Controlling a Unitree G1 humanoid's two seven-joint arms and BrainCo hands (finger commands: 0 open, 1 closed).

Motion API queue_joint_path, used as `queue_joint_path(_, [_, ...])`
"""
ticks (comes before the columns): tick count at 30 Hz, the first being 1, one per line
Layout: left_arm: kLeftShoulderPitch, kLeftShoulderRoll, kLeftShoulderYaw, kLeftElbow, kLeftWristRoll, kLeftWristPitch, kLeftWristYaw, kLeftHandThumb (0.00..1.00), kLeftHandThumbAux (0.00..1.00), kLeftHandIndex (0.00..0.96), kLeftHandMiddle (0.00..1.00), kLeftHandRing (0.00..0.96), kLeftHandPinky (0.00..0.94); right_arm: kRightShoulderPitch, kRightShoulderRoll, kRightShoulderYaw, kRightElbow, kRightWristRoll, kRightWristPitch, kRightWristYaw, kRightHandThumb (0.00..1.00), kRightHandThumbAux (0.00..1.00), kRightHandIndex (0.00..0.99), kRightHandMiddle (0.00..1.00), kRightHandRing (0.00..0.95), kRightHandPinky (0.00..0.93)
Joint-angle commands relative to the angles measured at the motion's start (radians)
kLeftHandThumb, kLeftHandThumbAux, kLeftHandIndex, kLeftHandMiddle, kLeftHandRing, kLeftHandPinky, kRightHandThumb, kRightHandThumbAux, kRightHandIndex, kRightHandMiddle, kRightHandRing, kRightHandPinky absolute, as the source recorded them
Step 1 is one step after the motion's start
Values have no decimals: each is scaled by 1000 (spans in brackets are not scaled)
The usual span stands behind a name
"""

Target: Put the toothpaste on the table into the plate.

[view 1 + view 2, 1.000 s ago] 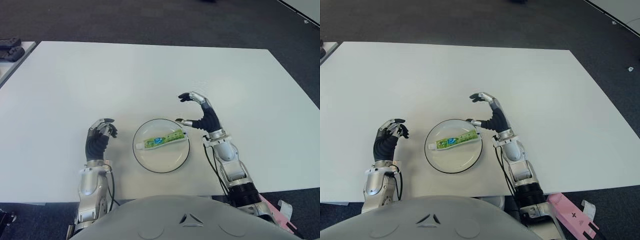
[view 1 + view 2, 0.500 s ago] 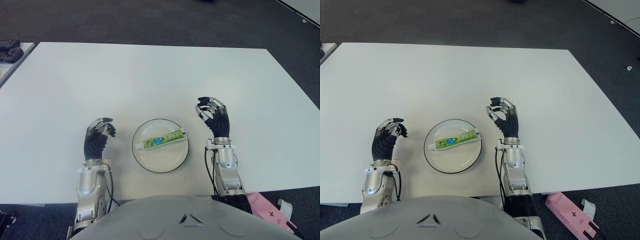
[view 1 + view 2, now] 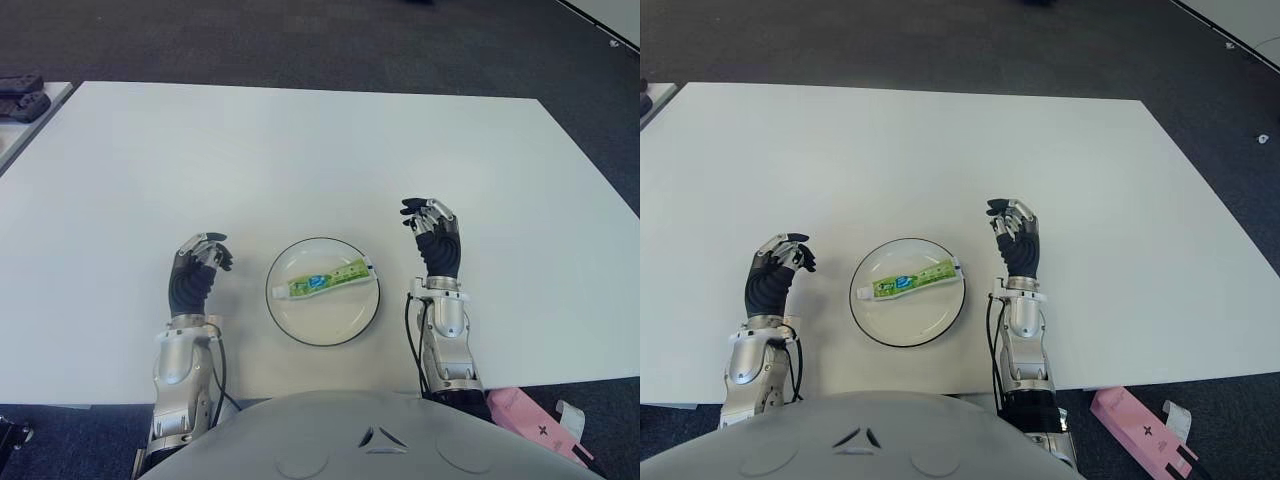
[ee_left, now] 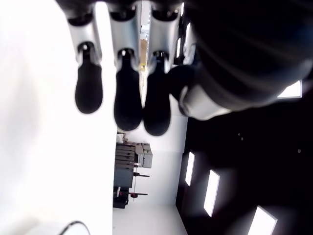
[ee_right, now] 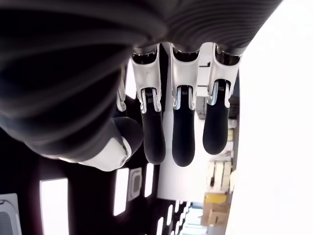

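Note:
The green and white toothpaste tube (image 3: pixel 328 279) lies flat inside the white, dark-rimmed plate (image 3: pixel 312 325), which sits on the white table (image 3: pixel 300 150) near its front edge. My right hand (image 3: pixel 433 240) is upright to the right of the plate, well apart from it, its fingers (image 5: pixel 182 132) curled and holding nothing. On the plate's other side my left hand (image 3: pixel 196 268) stands upright, its fingers (image 4: pixel 128 100) curled and nothing in them.
A pink object (image 3: pixel 525 410) lies on the floor past the table's front right corner. Dark items (image 3: pixel 22 100) sit on a side surface at the far left. Dark carpet surrounds the table.
My right hand drew back from the plate's right rim to the right, turned upright and curled its fingers. The toothpaste stays in the plate. The left hand has barely moved.

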Motion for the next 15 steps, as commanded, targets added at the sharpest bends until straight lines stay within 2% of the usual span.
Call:
queue_joint_path(1, [-9, 9, -6, 30, -12, 6, -25, 705, 717, 440, 642, 638, 619, 17, 13, -22, 18, 33, 36, 2, 704, 728, 430, 503, 505, 504])
queue_joint_path(9, [-18, 12, -2, 52, -21, -5, -35, 707, 716, 440, 645, 637, 619, 21, 16, -35, 22, 26, 91, -3, 704, 729, 429, 504, 506, 503])
queue_joint_path(15, [-22, 9, 0, 62, -22, -10, -28, 708, 715, 440, 647, 637, 627, 35, 10, -41, 42, 29, 99, 11, 704, 728, 429, 507, 510, 513])
